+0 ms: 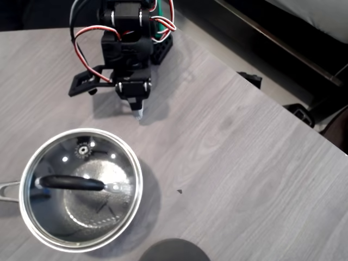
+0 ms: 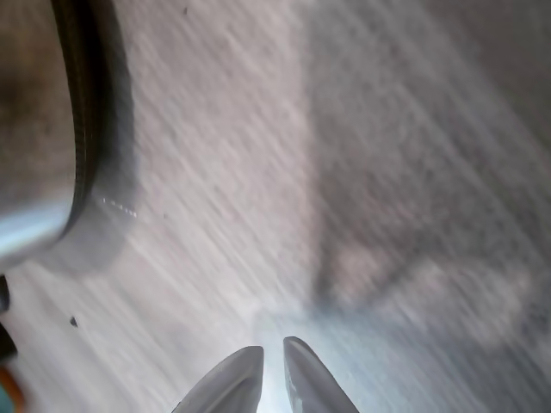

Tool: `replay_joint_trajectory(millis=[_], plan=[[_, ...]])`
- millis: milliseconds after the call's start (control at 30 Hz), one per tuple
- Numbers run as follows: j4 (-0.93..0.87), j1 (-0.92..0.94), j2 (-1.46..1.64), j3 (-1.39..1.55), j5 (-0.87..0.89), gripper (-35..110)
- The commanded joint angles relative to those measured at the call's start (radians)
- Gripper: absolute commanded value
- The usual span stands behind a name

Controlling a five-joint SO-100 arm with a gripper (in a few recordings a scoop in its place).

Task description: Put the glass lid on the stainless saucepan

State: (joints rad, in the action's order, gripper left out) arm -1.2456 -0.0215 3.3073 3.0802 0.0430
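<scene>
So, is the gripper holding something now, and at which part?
Nothing is held. The gripper has its fingers nearly together with only bare table between them. The glass lid already sits on the stainless saucepan, apart from the gripper.

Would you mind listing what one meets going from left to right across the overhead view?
Pan handle → lid sitting on the saucepan → gripper, further back on the table → dark disc at the bottom edge.
</scene>
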Motion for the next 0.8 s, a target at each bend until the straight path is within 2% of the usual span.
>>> replay_joint_trajectory(millis=[0, 767], plan=[[0.005, -0.038, 0.029, 0.011, 0.002, 0], [0.002, -0.011, 0.029, 0.011, 0.006, 0]])
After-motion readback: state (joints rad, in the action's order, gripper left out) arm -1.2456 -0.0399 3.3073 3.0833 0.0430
